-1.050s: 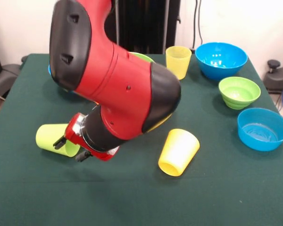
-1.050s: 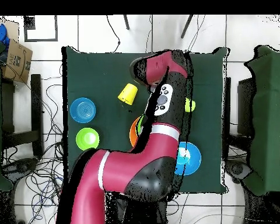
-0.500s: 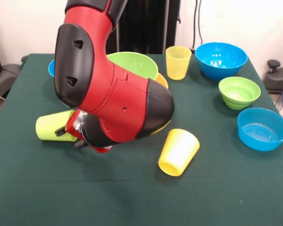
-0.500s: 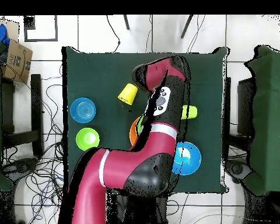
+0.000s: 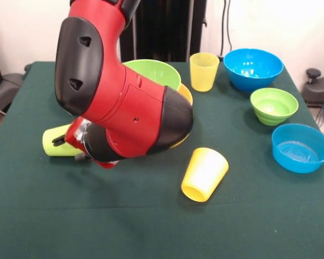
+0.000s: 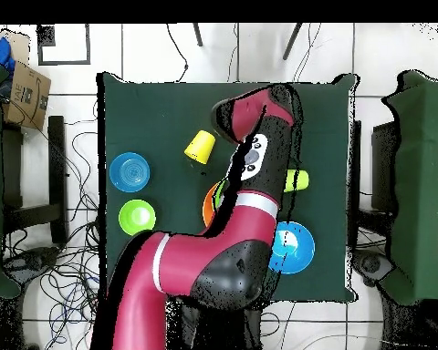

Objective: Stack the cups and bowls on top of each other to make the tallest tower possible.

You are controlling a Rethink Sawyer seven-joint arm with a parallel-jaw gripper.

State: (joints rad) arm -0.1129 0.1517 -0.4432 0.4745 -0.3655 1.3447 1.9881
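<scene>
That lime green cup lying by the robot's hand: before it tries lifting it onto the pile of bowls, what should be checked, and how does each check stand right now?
1. Hand at the lime green cup: ok, it is right against the cup, which lies on its side.
2. Firm hold on the cup: not ok, the gripper is still wide open.
3. Landing spot ready: ok, the big green bowl sits in the orange bowl, open side up.
4. Yellow cup clear of the path: ok, it lies apart, on its side.
5. Red cup found: not ok, none shows.
</scene>
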